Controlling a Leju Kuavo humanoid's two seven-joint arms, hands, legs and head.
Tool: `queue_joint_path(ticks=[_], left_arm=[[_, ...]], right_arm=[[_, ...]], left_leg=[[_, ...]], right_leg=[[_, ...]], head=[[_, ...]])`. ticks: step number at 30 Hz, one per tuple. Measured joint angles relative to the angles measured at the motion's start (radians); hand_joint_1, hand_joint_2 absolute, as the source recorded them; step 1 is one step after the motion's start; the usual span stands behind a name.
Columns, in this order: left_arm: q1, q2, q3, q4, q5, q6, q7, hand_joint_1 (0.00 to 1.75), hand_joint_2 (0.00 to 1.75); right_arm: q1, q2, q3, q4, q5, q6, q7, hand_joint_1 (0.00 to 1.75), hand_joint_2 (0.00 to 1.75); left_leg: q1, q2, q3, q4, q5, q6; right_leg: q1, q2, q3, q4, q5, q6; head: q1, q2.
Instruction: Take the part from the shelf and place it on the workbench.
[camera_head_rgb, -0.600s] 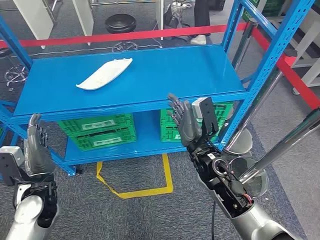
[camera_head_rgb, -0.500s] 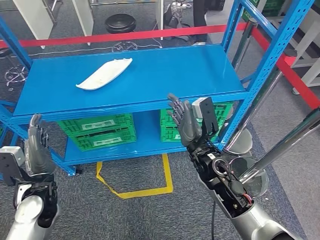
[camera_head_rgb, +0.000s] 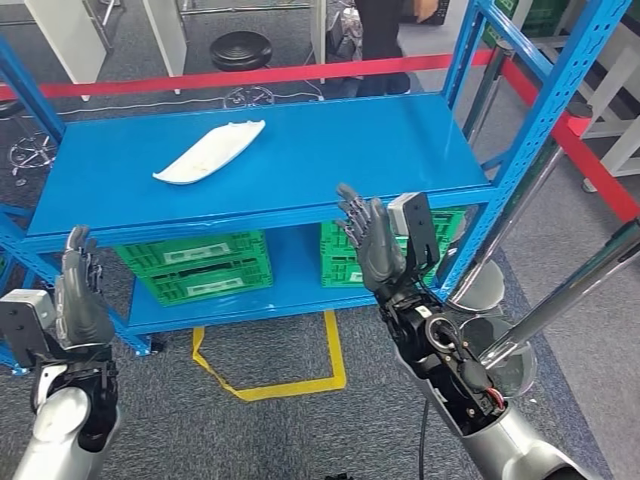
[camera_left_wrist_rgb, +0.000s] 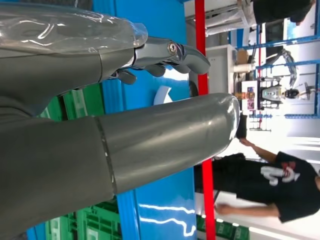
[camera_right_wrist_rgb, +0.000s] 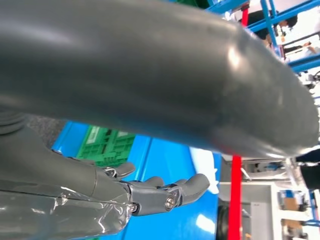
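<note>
- Left robot hand (camera_head_rgb: 75, 300) at 8 o'clock and right robot hand (camera_head_rgb: 371, 243) at 4 o'clock: fingers spread, holding nothing, both short of the blue shelf (camera_head_rgb: 317, 160).
- White part (camera_head_rgb: 209, 151) lies at 11 o'clock on the shelf's top deck, untouched.
- Judgement: reach over the front edge and approach along the part's long axis.

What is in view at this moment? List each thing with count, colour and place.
white part: one, white, on the top shelf, left of middle
shelf rack: one, blue, in front of the robot
crates: four, green, on the lower shelf
barrier tape: red, behind the rack
stool: one, black, beyond the tape
floor marking: yellow, below the rack
people: at least two, in black, behind the tape
left hand: open, raised, empty
right hand: open, raised, empty
</note>
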Motion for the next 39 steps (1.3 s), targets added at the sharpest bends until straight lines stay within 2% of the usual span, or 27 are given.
queue_joint_path(ticks=[1, 2, 4, 5, 6, 7, 11, 13, 15, 16, 17, 18, 20, 21, 22, 25, 27, 28, 30, 31, 32, 33, 35, 36, 37, 38, 39], left_arm=[[0.001, 0.000, 0.000, 0.002, 0.000, 0.000, -0.002, 0.00, 0.00], [0.001, 0.000, 0.000, 0.004, 0.000, 0.000, -0.003, 0.00, 0.00], [0.002, 0.000, 0.000, 0.006, 0.000, 0.000, -0.005, 0.00, 0.00], [0.001, 0.000, 0.000, 0.007, 0.000, 0.000, -0.005, 0.00, 0.00], [0.001, 0.000, 0.000, 0.007, 0.000, 0.000, -0.006, 0.00, 0.00], [0.001, 0.000, 0.000, 0.008, 0.000, 0.000, -0.007, 0.00, 0.00], [-0.001, 0.000, 0.000, 0.009, 0.000, 0.000, -0.008, 0.00, 0.00], [-0.003, 0.000, 0.000, 0.010, 0.000, 0.000, -0.008, 0.00, 0.00], [-0.002, 0.001, 0.000, 0.011, 0.000, 0.001, -0.008, 0.00, 0.00], [-0.001, 0.001, 0.000, 0.011, 0.000, 0.002, -0.008, 0.00, 0.00], [0.000, 0.001, 0.000, 0.012, 0.000, 0.003, -0.008, 0.00, 0.00], [0.001, 0.001, 0.000, 0.012, 0.000, 0.004, -0.008, 0.00, 0.00], [0.000, 0.002, 0.000, 0.012, 0.000, 0.006, -0.007, 0.00, 0.00], [0.000, 0.002, 0.000, 0.012, 0.000, 0.006, -0.006, 0.00, 0.00], [-0.001, 0.003, 0.000, 0.012, 0.000, 0.006, -0.006, 0.00, 0.00], [-0.006, 0.003, 0.000, 0.012, 0.000, 0.004, -0.005, 0.00, 0.00], [-0.009, 0.002, 0.000, 0.014, 0.000, 0.000, -0.008, 0.00, 0.00], [-0.011, 0.001, 0.000, 0.014, 0.000, -0.001, -0.010, 0.00, 0.00], [-0.013, 0.000, 0.000, 0.018, 0.001, -0.002, -0.013, 0.00, 0.00], [-0.013, -0.001, 0.000, 0.020, 0.002, -0.003, -0.015, 0.00, 0.00], [-0.012, -0.002, 0.000, 0.023, 0.002, -0.003, -0.016, 0.00, 0.00], [-0.012, -0.002, 0.000, 0.025, 0.003, -0.003, -0.017, 0.00, 0.00], [-0.012, -0.004, 0.000, 0.031, 0.005, -0.003, -0.018, 0.00, 0.00], [-0.013, -0.005, 0.000, 0.033, 0.006, -0.003, -0.019, 0.00, 0.00], [-0.014, -0.005, 0.000, 0.036, 0.007, -0.003, -0.020, 0.00, 0.00], [-0.015, -0.005, 0.000, 0.038, 0.009, -0.003, -0.021, 0.00, 0.00], [-0.017, -0.005, 0.000, 0.039, 0.010, -0.003, -0.021, 0.00, 0.00]], right_arm=[[0.001, 0.000, 0.000, 0.002, 0.000, 0.000, -0.001, 0.00, 0.00], [0.001, 0.000, 0.000, 0.004, 0.000, 0.001, -0.002, 0.00, 0.00], [0.001, 0.000, 0.000, 0.007, 0.000, 0.002, -0.005, 0.00, 0.00], [0.000, 0.000, 0.001, 0.008, 0.000, 0.003, -0.007, 0.00, 0.00], [0.000, 0.000, 0.001, 0.009, 0.000, 0.003, -0.008, 0.00, 0.00], [0.000, 0.000, 0.002, 0.011, -0.001, 0.003, -0.008, 0.00, 0.00], [-0.001, 0.000, 0.002, 0.014, -0.001, 0.003, -0.010, 0.00, 0.00], [-0.004, 0.000, 0.002, 0.014, -0.001, 0.003, -0.011, 0.00, 0.00], [-0.004, 0.000, 0.003, 0.014, -0.001, 0.004, -0.011, 0.00, 0.00], [-0.003, 0.000, 0.004, 0.015, -0.001, 0.004, -0.011, 0.00, 0.00], [-0.003, 0.000, 0.004, 0.016, -0.001, 0.004, -0.011, 0.00, 0.00], [-0.003, 0.000, 0.004, 0.016, -0.001, 0.005, -0.011, 0.00, 0.00], [-0.003, 0.000, 0.004, 0.018, -0.001, 0.005, -0.012, 0.00, 0.00], [-0.004, 0.000, 0.004, 0.019, -0.001, 0.005, -0.013, 0.00, 0.00], [-0.004, 0.000, 0.004, 0.020, -0.001, 0.005, -0.014, 0.00, 0.00], [-0.003, 0.000, 0.003, 0.022, -0.001, 0.003, -0.016, 0.00, 0.00], [-0.005, 0.000, 0.002, 0.022, 0.000, 0.002, -0.018, 0.00, 0.00], [-0.006, 0.000, 0.001, 0.023, 0.000, 0.002, -0.019, 0.00, 0.00], [-0.002, 0.000, 0.000, 0.025, 0.000, 0.003, -0.019, 0.00, 0.00], [0.002, 0.000, 0.000, 0.026, 0.000, 0.003, -0.019, 0.00, 0.00], [0.004, 0.000, 0.000, 0.028, 0.000, 0.003, -0.019, 0.00, 0.00], [0.005, 0.000, 0.000, 0.030, 0.001, 0.004, -0.019, 0.00, 0.00], [0.005, 0.000, -0.001, 0.033, 0.002, 0.005, -0.019, 0.00, 0.00], [0.005, 0.000, -0.002, 0.035, 0.003, 0.006, -0.018, 0.00, 0.00], [0.003, 0.000, -0.002, 0.038, 0.004, 0.010, -0.016, 0.00, 0.00], [0.002, 0.000, -0.002, 0.041, 0.005, 0.014, -0.014, 0.00, 0.00], [0.000, 0.000, -0.002, 0.044, 0.006, 0.020, -0.013, 0.00, 0.00]], left_leg=[[0.001, 0.001, 0.004, 0.000, -0.004, -0.003], [0.004, 0.002, 0.009, 0.001, -0.009, -0.008], [0.013, 0.003, 0.025, 0.006, -0.025, -0.022], [0.015, 0.002, 0.031, 0.010, -0.034, -0.031], [0.015, 0.002, 0.034, 0.015, -0.042, -0.039], [0.014, 0.002, 0.034, 0.019, -0.046, -0.046], [0.017, 0.005, 0.031, 0.040, -0.065, -0.066], [0.017, 0.003, -0.025, 0.145, -0.100, -0.070], [0.016, 0.000, -0.132, 0.298, -0.133, -0.068], [0.014, 0.000, -0.177, 0.345, -0.130, -0.065], [0.012, -0.001, -0.203, 0.352, -0.107, -0.060], [0.008, -0.002, -0.206, 0.316, -0.064, -0.051], [-0.006, -0.007, -0.166, 0.173, 0.036, -0.029], [-0.014, -0.010, -0.142, 0.108, 0.064, -0.019], [-0.019, -0.013, -0.125, 0.067, 0.074, -0.013], [-0.020, -0.013, -0.098, 0.026, 0.058, -0.008], [-0.014, -0.012, -0.069, 0.010, 0.051, -0.003], [-0.011, -0.012, -0.056, 0.004, 0.047, -0.001], [-0.011, -0.011, -0.037, 0.003, 0.033, 0.002], [-0.011, -0.011, -0.027, 0.003, 0.025, 0.001], [-0.010, -0.011, -0.016, 0.003, 0.016, 0.001], [-0.010, -0.011, -0.003, 0.003, 0.005, -0.001], [-0.008, -0.011, 0.025, 0.005, -0.017, -0.008], [-0.007, -0.012, 0.035, 0.007, -0.027, -0.013], [-0.007, -0.012, 0.038, 0.010, -0.036, -0.019], [-0.008, -0.011, 0.038, 0.013, -0.041, -0.025], [-0.009, -0.011, 0.038, 0.015, -0.045, -0.031]], right_leg=[[-0.004, -0.002, -0.025, 0.037, -0.003, 0.004], [-0.009, -0.004, -0.029, 0.032, 0.016, 0.009], [-0.019, -0.012, 0.021, -0.087, 0.093, 0.020], [-0.019, -0.016, 0.056, -0.153, 0.120, 0.026], [-0.019, -0.018, 0.083, -0.201, 0.131, 0.024], [-0.017, -0.018, 0.096, -0.223, 0.126, 0.019], [-0.012, -0.004, 0.112, -0.224, 0.100, -0.019], [-0.012, -0.001, 0.127, -0.227, 0.090, -0.034], [-0.008, 0.002, 0.138, -0.227, 0.078, -0.043], [-0.005, 0.005, 0.144, -0.227, 0.072, -0.045], [-0.003, 0.008, 0.151, -0.227, 0.065, -0.046], [-0.001, 0.011, 0.161, -0.228, 0.058, -0.046], [0.000, 0.017, 0.180, -0.230, 0.043, -0.045], [0.001, 0.020, 0.186, -0.233, 0.037, -0.042], [0.000, 0.022, 0.189, -0.237, 0.032, -0.038], [0.000, 0.022, 0.200, -0.243, 0.031, -0.022], [0.003, 0.012, 0.192, -0.206, 0.016, -0.016], [0.004, 0.008, 0.167, -0.157, -0.002, -0.013], [0.004, 0.002, 0.090, -0.024, -0.045, -0.008], [0.003, 0.001, 0.052, 0.025, -0.059, -0.005], [0.002, -0.001, 0.027, 0.042, -0.057, -0.002], [0.000, -0.002, 0.019, 0.022, -0.034, 0.001], [-0.005, -0.008, 0.042, -0.103, 0.070, 0.004], [-0.005, -0.011, 0.056, -0.164, 0.109, 0.004], [-0.003, -0.013, 0.068, -0.209, 0.135, -0.002], [0.000, -0.014, 0.073, -0.232, 0.143, -0.009], [0.004, -0.013, 0.077, -0.237, 0.133, -0.019]], head=[[0.002, 0.000], [0.002, 0.000], [0.006, 0.000], [0.009, 0.000], [0.013, 0.000], [0.013, 0.000], [0.002, 0.000], [-0.010, 0.000], [-0.021, 0.000], [-0.024, 0.000], [-0.025, 0.000], [-0.026, 0.000], [-0.027, 0.000], [-0.028, 0.000], [-0.029, 0.000], [-0.032, 0.000], [-0.028, 0.000], [-0.023, 0.000], [-0.015, 0.000], [-0.012, 0.000], [-0.009, 0.000], [-0.006, 0.000], [0.000, 0.000], [0.002, 0.000], [0.002, 0.000], [0.002, 0.000], [0.000, 0.000]])
